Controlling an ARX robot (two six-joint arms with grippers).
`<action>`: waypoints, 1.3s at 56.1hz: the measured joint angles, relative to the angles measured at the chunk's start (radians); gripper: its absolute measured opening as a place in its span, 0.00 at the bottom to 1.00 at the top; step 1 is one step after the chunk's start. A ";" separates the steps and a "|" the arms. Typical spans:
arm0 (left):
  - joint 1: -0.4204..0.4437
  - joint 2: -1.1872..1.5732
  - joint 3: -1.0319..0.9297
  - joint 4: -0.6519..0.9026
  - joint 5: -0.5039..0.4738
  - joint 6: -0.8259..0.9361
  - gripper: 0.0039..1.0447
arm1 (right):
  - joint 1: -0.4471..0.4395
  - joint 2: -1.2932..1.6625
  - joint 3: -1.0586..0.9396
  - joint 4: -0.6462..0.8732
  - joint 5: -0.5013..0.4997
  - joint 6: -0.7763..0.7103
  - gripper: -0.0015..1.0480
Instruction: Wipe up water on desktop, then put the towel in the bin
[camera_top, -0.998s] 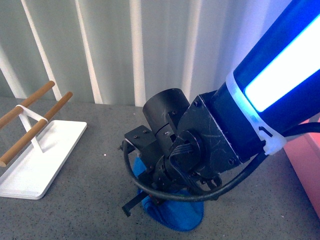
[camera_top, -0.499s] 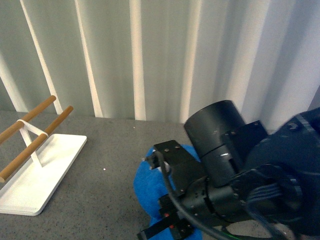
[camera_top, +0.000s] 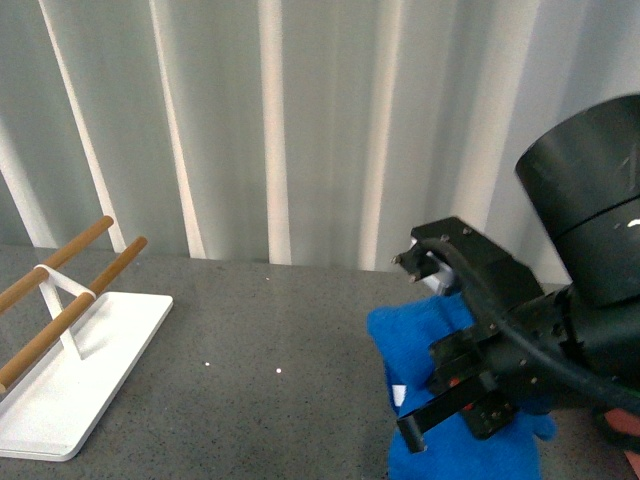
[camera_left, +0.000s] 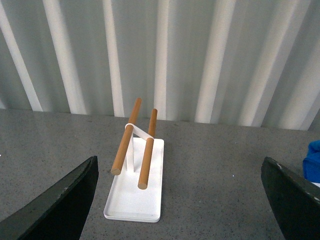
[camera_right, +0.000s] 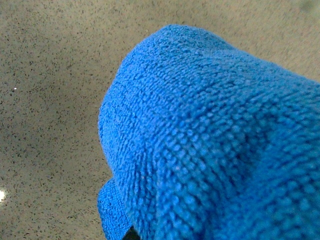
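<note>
Dark grey speckled bench (camera_top: 250, 330) is stretching before a pale ribbed wall (camera_top: 320, 120). White rack (camera_top: 95, 345) with two wooden rods (camera_top: 70, 300) is standing at its left. Right jaws are clamping the blue towel (camera_top: 415, 345) over the bench's right side. Left jaws are gaping wide, gripping nothing.

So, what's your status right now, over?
Left claw open, empty. Right claw shut on blue towel, over the desktop. Rack with wooden rods stands apart, off to the left.

The towel (camera_top: 415, 345), cut off at the front view's lower edge, hides the fingertips of the right end effector (camera_top: 475, 400).
</note>
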 joint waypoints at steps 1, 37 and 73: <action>0.000 0.000 0.000 0.000 0.000 0.000 0.94 | -0.001 -0.006 0.001 -0.003 0.000 -0.007 0.05; 0.000 0.000 0.000 0.000 0.000 0.000 0.94 | -0.192 -0.321 0.102 -0.065 0.352 -0.104 0.05; 0.000 0.000 0.000 0.000 0.000 0.000 0.94 | -0.570 -0.146 0.262 -0.489 0.294 0.140 0.05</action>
